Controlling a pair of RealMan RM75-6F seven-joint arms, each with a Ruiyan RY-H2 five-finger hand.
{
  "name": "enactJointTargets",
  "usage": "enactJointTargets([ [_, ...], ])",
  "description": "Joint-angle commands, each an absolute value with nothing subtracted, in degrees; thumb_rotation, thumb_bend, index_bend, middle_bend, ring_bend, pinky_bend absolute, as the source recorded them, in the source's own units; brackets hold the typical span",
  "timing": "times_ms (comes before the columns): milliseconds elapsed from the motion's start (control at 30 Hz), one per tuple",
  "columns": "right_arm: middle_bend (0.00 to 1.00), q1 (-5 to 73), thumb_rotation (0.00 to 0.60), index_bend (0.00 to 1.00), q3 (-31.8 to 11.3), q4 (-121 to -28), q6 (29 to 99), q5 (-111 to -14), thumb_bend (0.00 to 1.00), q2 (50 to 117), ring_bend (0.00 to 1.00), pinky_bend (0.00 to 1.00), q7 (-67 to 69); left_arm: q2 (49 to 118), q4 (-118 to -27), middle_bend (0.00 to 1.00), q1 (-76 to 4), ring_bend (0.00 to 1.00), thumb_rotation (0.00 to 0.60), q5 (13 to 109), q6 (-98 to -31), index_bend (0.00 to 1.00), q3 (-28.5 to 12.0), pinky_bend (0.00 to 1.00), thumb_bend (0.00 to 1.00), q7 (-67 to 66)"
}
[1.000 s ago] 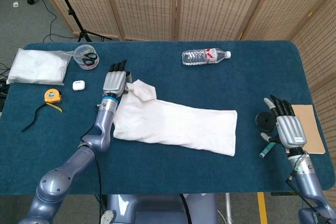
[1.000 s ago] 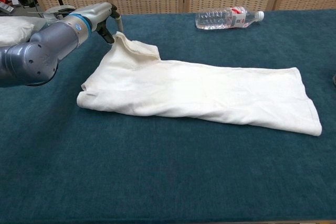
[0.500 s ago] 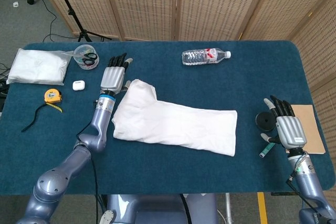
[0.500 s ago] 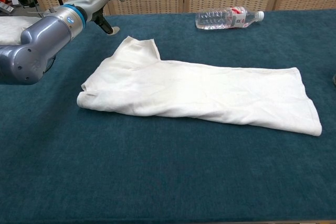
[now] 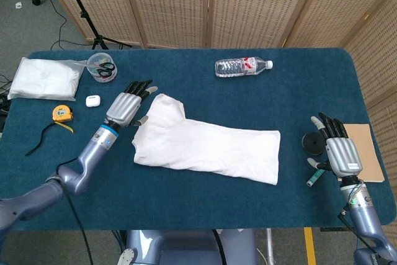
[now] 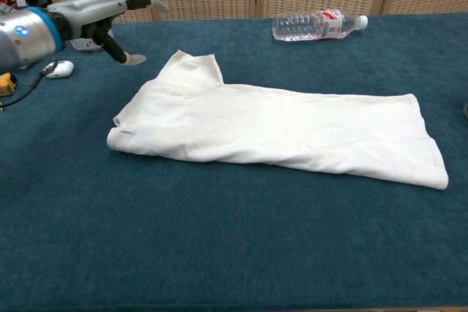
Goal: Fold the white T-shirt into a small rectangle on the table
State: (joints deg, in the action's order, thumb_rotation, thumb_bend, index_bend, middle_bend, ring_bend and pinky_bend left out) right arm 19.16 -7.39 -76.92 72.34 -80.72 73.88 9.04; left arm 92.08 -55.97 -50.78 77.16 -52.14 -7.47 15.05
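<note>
Nearest us, our right hand (image 5: 341,153) hovers at the right edge of the dark blue cloth-covered table (image 5: 205,200), fingers spread and holding nothing, beside a small black round disc (image 5: 313,143). Further in, the white cotton T-shirt (image 5: 205,143) lies flat mid-table, folded into a long strip. Our left hand (image 5: 126,105) hovers just left of its collar end, fingers apart, empty. Beyond lies a clear plastic water bottle (image 5: 242,66).

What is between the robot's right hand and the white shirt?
A small black round disc and a small green tube lie between the right hand and the white T-shirt; the head view shows them.
</note>
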Motion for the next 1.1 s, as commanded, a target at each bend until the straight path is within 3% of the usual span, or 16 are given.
enactJointTargets([
  [33, 0.00, 19.14, 0.600, 0.00, -7.36, -77.06, 72.37, -80.82, 0.00, 73.84, 0.00, 0.00, 8.94, 82.85, -65.86, 0.00, -46.28, 0.00, 0.600, 83.55, -54.01, 0.02, -1.17, 0.00, 0.35, 17.02],
  [233, 0.00, 19.06, 0.600, 0.00, -7.27, -77.43, 72.36, -80.93, 0.00, 73.81, 0.00, 0.00, 8.42, 81.68, -65.32, 0.00, -44.56, 0.00, 0.600, 87.78, -54.17, 0.18, 2.86, 0.00, 0.37, 17.55],
  [633, 0.00, 19.07, 0.600, 0.00, -7.45, -77.36, 71.93, -80.51, 0.00, 73.84, 0.00, 0.00, 8.05, 90.99, -48.90, 0.00, -43.62, 0.00, 0.600, 94.55, -58.87, 0.26, 5.66, 0.00, 0.39, 21.33],
  [1100, 0.00, 19.04, 0.600, 0.00, -7.59, -77.44, 71.71, -80.31, 0.00, 73.75, 0.00, 0.00, 7.99, 98.75, -34.30, 0.00, -42.64, 0.00, 0.600, 98.64, -64.31, 0.28, 7.76, 0.00, 0.38, 25.53],
])
